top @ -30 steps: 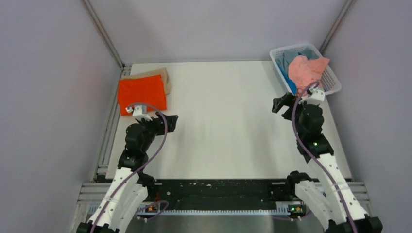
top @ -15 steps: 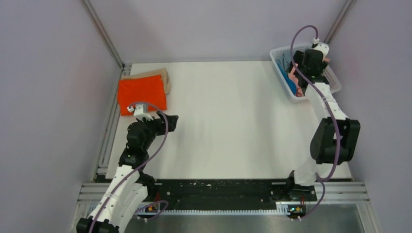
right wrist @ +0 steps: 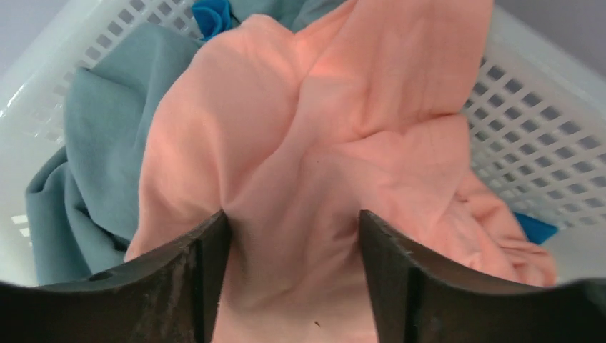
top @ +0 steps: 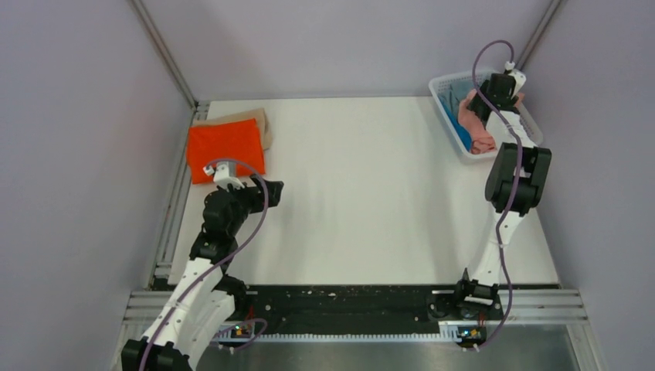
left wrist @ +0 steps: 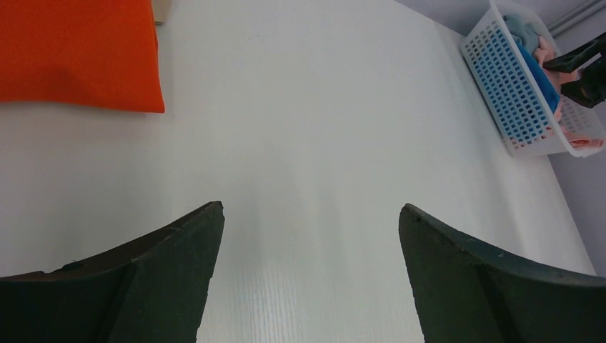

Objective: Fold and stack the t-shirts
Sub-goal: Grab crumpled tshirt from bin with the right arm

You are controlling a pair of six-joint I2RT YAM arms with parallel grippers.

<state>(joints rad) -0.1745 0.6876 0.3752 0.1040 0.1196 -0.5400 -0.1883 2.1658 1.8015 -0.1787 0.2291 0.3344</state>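
The right gripper (right wrist: 293, 227) stands down inside the white mesh basket (right wrist: 543, 121), its 2 fingers (right wrist: 196, 279) partly apart, with a ridge of the salmon pink t-shirt (right wrist: 343, 143) filling the gap between them. The cloth touches both inner faces, yet we cannot tell whether it is pinched or only lying there. The fingertips sit below the fold, and what is under them is hidden.

Around the salmon heap we see the grey t-shirt (right wrist: 93, 143) crumpled along the basket's left side. The blue t-shirt (right wrist: 211, 14) shows close up as 2 small scraps, one at the top and one at the lower right, and from above as a broad strip along the basket's left side.

From above, the right arm (top: 514, 170) reaches to the far right corner of the table (top: 355, 193). Its wrist covers much of the basket's contents, so the gripper itself is hard to make out there.

The left gripper (left wrist: 311, 214) hangs above bare table with its fingers spread wide and nothing between them; only their tips are in view, the rest cut off by the frame. Beyond them, at the far left, lies the orange t-shirt (top: 225, 148) — folded flat into a neat rectangle. It rests on the tan t-shirt (top: 259, 117), of which only a strip along the far and right edges shows. The left arm (top: 208, 255) stands just near of that stack, and its wrist overlaps the orange shirt's near edge in the overhead view.
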